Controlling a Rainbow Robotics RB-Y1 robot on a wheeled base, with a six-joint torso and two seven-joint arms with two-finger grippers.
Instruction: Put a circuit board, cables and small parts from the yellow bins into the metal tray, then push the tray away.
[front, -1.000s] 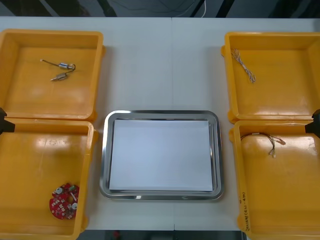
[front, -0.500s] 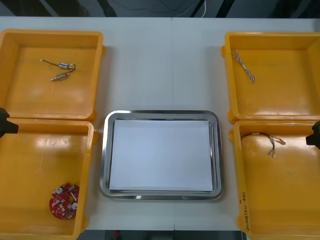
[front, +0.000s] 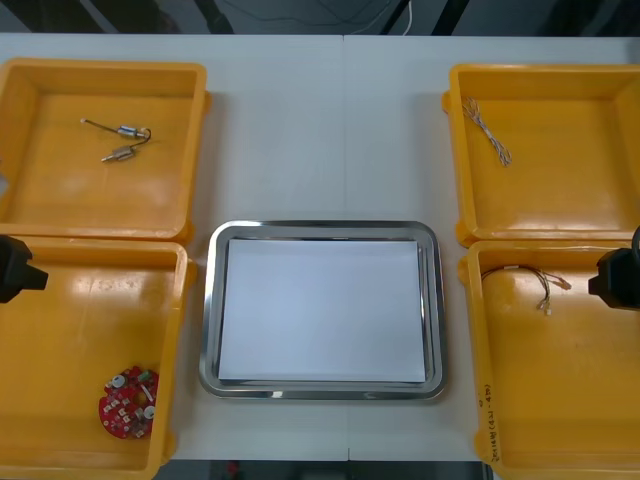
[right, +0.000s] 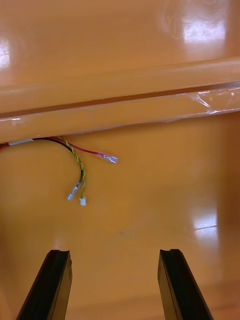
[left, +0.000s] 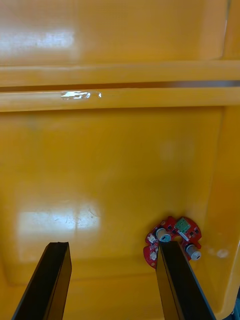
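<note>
Left hand (left: 112, 245) edged inward, spread open, with circuit board (left: 173, 239) close by.

Both jaws are pairs of flat, matte black fingers (left: 52, 280) with squared-off tips; the arm ends (front: 18, 268) are blocky and black.

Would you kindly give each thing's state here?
Metal tray: empty.
Circuit board: flat, near left bin.
Small metal parts: loose, far left bin.
Twisted cable: loose, far right bin.
Red and yellow cable: loose, near right bin.
Left gripper: open above circuit board's bin.
Right gripper: open above that cable's bin.
</note>
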